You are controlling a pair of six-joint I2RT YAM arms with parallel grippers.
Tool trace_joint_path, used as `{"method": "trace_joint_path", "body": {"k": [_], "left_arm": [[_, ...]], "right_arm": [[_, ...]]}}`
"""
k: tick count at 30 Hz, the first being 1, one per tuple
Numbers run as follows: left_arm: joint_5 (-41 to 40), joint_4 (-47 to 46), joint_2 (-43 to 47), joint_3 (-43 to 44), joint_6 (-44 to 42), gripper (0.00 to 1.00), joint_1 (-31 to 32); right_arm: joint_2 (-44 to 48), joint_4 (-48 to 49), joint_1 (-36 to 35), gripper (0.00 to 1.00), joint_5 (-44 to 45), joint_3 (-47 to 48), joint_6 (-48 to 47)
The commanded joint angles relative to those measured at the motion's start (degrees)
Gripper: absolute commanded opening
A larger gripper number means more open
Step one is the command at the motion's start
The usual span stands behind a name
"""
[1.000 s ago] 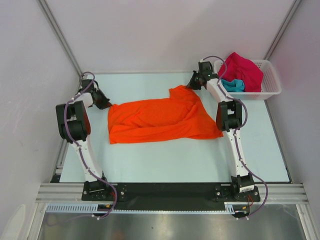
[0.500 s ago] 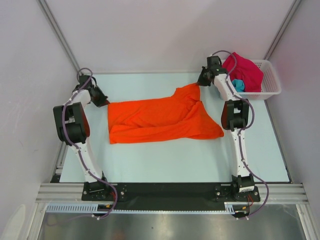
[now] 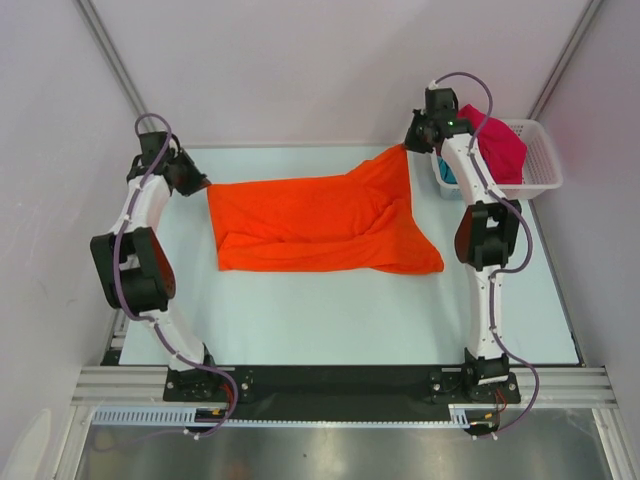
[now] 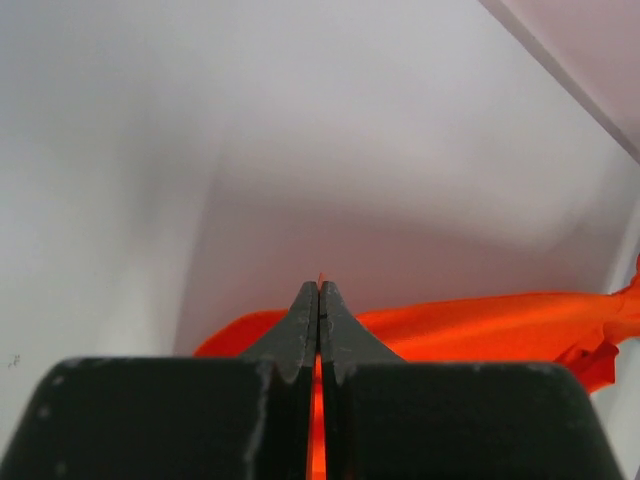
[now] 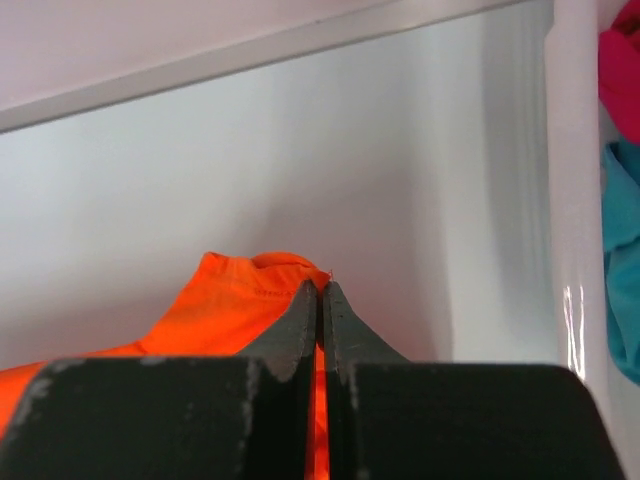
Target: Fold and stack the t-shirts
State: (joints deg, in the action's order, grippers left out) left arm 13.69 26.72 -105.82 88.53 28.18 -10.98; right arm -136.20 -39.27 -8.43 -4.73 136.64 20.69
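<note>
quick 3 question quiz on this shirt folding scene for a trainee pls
1. True or false: the left gripper and the right gripper are each shut on the orange shirt.
2. Where is the pink shirt? A: in the basket. B: in the left gripper. C: under the orange shirt.
3. Which gripper is nearer the basket?
Key: 1 true; 2 A; 3 right
</note>
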Motion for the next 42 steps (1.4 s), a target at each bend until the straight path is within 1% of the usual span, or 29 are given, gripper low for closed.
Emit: {"method": "trace_joint_path", "body": {"k": [1,2,5,6,8,9,12,15,21,31,36,42], "left_arm": [[0.19,0.35,6.05,-4.14,-1.82,0.00,0.08],[0.45,0.18,6.67,-5.03,-1.90,0.00,-0.09],[0.81,0.00,9.40,-8.89,-2.17,0.00,0.00],[0.98,-0.18,10.88,-9.95,-2.26,0.00,0.00],[1.25,-0.70,12.47,-13.20,-2.34,0.00,0.08],[1.60,-0.79,14.05,-14.34,-2.61,0.00,0.08],[1.86,-1.06,17.21,-18.12,-2.96,0.00,0.00],[2.13,-0.97,20.29,-21.98,-3.75,0.00,0.09],[1.78,-0.35,24.52,-26.12,-4.80,0.00,0.09],[2.74,0.35,28.56,-26.74,-4.89,0.00,0.08],[2.92,0.88,30.85,-29.81,-5.16,0.00,0.08],[3.01,1.49,33.04,-33.42,-5.51,0.00,0.08]], "right_arm": [[8.22,-0.20,-0.80,0.00,2.71,-6.98,-2.84],[9.45,0.76,-1.32,0.00,3.06,-11.00,-3.11],[14.81,3.83,-2.21,0.00,3.77,-18.31,-3.37],[16.22,4.37,-2.38,0.00,4.11,-23.04,-3.29],[19.73,5.77,-2.74,0.00,4.64,-27.54,-3.02],[21.05,6.48,-3.26,0.00,4.64,-31.92,-2.85],[25.71,8.76,-3.79,0.00,7.27,-40.27,-2.50],[29.93,9.64,-4.14,0.00,9.21,-46.00,-2.40],[35.83,9.91,-4.06,0.00,12.73,-51.64,-2.84],[42.24,6.75,-4.23,0.00,16.07,-52.52,-2.85],[46.89,6.39,-4.67,0.00,16.60,-57.18,-2.14],[49.45,5.61,-5.28,0.00,16.07,-62.62,-1.62]]}}
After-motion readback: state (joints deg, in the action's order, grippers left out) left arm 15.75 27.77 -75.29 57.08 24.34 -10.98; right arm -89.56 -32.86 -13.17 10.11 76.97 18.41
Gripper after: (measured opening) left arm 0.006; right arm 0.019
